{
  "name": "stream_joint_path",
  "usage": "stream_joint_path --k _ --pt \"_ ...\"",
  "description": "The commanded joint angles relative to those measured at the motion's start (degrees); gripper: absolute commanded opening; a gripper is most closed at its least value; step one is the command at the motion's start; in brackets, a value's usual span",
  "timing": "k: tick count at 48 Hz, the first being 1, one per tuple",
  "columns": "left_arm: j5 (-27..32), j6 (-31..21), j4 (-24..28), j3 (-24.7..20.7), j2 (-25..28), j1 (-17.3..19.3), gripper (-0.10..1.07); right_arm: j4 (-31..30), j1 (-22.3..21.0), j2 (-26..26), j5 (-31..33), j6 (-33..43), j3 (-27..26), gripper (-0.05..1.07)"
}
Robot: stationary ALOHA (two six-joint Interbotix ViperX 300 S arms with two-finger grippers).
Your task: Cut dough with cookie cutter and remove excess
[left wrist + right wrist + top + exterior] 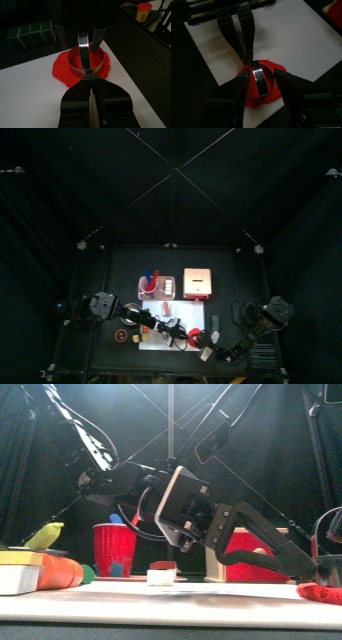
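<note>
Pen is dim overall; black curtains (80,188) soak up most light. Light falls from overhead: white sheet (40,95) reads a muted grey-white in both wrist views. Metal cutter ring (85,52) carries a hard specular streak down its band. Red dough (264,87) is saturated, little surface detail. Jaws are near-black silhouettes, soft and out of focus close to the lens. Top view is grainy, tabletop items tiny. Front view: foreground things blur at the bottom corners.
</note>
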Motion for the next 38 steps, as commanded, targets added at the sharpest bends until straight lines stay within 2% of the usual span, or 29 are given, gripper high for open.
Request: stream_joint_path --k 1,17,28,38 --pt "-0.26 0.09 -0.35 -1.32 -0.53 0.18 0.44 -0.18 -0.26 -1.23 -0.26 -0.09 -1.32 0.8" --pt "-0.35 0.0 -0.88 -1.58 0.18 0.35 0.44 -0.18 -0.53 -0.53 -1.93 -0.09 -1.49 0.8" --pt "-0.26 0.0 -0.97 -1.58 0.18 0.35 0.44 -0.09 -0.62 -0.62 -1.85 -0.09 -1.49 0.7" --pt "-0.09 0.0 -0.97 -1.58 0.26 0.35 0.44 0.0 -0.53 -0.53 -1.93 -0.09 -1.32 0.67"
